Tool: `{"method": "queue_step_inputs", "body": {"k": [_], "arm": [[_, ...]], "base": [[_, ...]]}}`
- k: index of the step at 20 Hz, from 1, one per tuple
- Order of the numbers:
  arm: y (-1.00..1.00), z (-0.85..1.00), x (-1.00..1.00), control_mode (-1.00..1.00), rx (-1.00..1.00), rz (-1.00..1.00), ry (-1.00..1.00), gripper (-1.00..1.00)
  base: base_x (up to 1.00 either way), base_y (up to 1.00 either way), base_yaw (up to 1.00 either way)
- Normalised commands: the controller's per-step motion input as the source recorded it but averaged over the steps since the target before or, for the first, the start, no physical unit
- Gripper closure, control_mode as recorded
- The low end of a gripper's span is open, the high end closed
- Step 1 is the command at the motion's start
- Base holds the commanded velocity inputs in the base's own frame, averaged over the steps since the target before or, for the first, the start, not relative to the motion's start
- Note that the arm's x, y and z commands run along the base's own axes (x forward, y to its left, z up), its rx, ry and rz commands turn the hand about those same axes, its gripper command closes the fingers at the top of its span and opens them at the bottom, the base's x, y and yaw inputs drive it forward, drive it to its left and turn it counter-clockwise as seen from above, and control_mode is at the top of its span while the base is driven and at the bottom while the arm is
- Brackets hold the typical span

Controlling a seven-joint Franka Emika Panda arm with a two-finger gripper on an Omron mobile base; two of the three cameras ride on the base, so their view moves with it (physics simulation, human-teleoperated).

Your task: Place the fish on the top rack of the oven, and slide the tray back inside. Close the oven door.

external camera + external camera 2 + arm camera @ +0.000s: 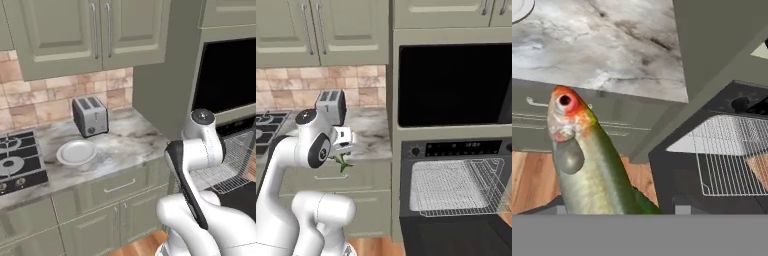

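A white robot arm's jaws (344,161) hang in the air off the front edge of the marbled grey stone bench (127,142), to the left of the black built-in oven (456,195) set in an olive-green cabinet column. The jaws are clamped on a small slender fish with a greenish-yellow back, pale belly and orange-red head (587,165); in the hand view the fish sticks out ahead of them, head foremost, so it seems gripped near the tail for carrying across. Its green tail end (342,163) shows below the wrist in the right base view. The oven's dark door (456,240) lies folded down, and the flat silver wire-grid rack (453,186) is drawn out over it, bare, apparently left so to take the fish from above. On the bench, left of the oven, a round white plate (76,152) and a silver two-slot toaster (90,116) stand well clear of the carry
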Motion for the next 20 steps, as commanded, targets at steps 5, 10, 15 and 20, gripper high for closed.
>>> {"method": "queue_step_inputs", "body": {"k": [5,10,15,20], "arm": [[0.0,0.0,0.0,1.0,0.0,0.0,0.0,1.0],[0.0,0.0,0.0,1.0,0.0,0.0,0.0,1.0],[0.0,0.0,0.0,1.0,0.0,0.0,0.0,1.0],[0.0,0.0,0.0,1.0,0.0,0.0,0.0,1.0]], "base": [[0.0,-0.02,-0.39],[-0.05,-0.19,-0.38],[-0.01,-0.11,-0.38],[0.2,0.0,-0.33]]}}
